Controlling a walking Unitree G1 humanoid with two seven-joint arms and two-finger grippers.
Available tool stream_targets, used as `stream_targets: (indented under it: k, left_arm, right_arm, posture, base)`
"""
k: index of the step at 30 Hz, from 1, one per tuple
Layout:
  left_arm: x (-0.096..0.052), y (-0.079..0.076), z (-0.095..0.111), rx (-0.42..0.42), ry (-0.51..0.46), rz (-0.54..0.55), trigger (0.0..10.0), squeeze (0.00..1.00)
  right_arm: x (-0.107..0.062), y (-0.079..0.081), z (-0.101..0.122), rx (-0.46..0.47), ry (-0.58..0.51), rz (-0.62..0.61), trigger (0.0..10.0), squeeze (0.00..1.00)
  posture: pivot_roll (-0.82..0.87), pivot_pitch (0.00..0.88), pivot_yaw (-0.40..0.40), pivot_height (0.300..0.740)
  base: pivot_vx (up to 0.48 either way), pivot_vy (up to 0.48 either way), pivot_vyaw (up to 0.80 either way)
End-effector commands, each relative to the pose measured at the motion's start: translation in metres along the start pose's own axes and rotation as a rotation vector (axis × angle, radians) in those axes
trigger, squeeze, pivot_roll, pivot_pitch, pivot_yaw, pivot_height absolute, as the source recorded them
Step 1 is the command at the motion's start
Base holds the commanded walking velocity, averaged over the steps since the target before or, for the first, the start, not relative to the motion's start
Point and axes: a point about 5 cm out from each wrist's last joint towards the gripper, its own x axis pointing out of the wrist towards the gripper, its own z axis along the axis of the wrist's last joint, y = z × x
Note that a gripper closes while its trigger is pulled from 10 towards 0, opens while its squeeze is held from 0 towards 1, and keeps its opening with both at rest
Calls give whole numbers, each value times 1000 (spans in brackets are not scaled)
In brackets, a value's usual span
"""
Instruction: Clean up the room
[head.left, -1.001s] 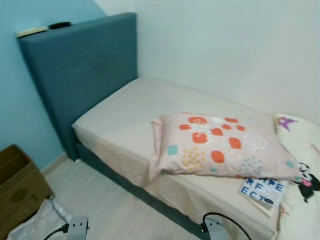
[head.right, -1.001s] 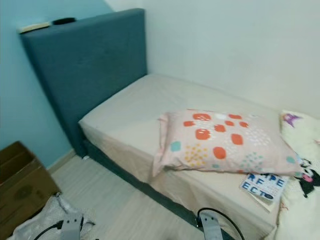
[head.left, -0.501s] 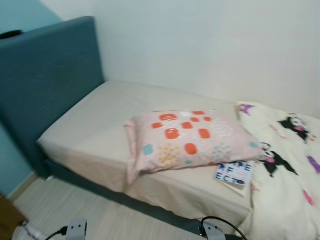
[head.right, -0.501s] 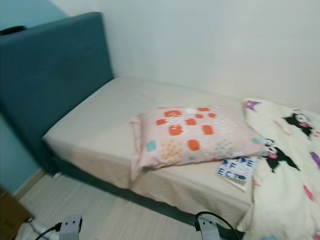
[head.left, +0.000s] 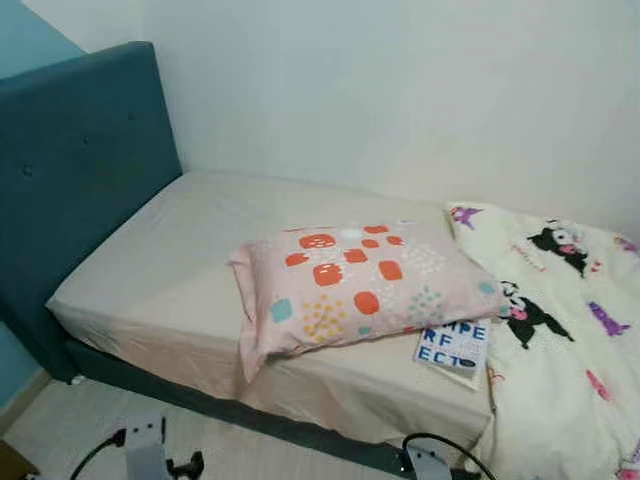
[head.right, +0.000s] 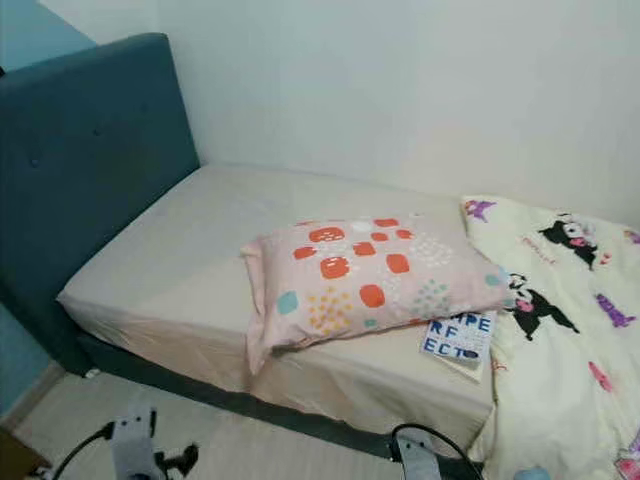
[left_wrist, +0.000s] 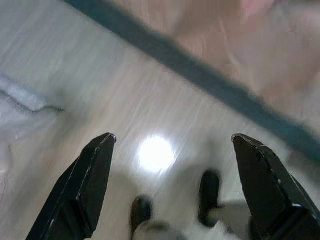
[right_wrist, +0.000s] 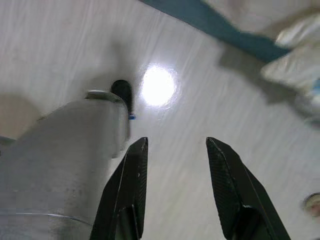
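Pillow (head.left: 355, 285) near bed (head.left: 150, 290) edge

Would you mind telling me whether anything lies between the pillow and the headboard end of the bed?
Nothing visible does: the sheet between the pillow and the headboard is bare. A book sits partly under the pillow's far corner.

A white booklet (head.left: 453, 345) lies on the bed (head.left: 170, 260), touching the lower right corner of the spotted pillow (head.left: 355, 285), which covers its upper left part. Big blue block letters stand on its cover in three rows. What shows reads "MPE" on top, "RF" in the middle and "ECT" at the bottom; the start of the top row is hidden. The smaller marks under the letters are too small to read.
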Motion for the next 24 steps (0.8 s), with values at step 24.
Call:
stream_targets:
  k: [24]
  left_arm:
    - [9, -22, 39, -76, -154, -150, 10000, 0]
  right_arm:
    - [0, 1, 7, -42, -25, 4, 10000, 0]
  posture:
    - [-2, 0, -37, 719]
  base:
    - [356, 0, -188]
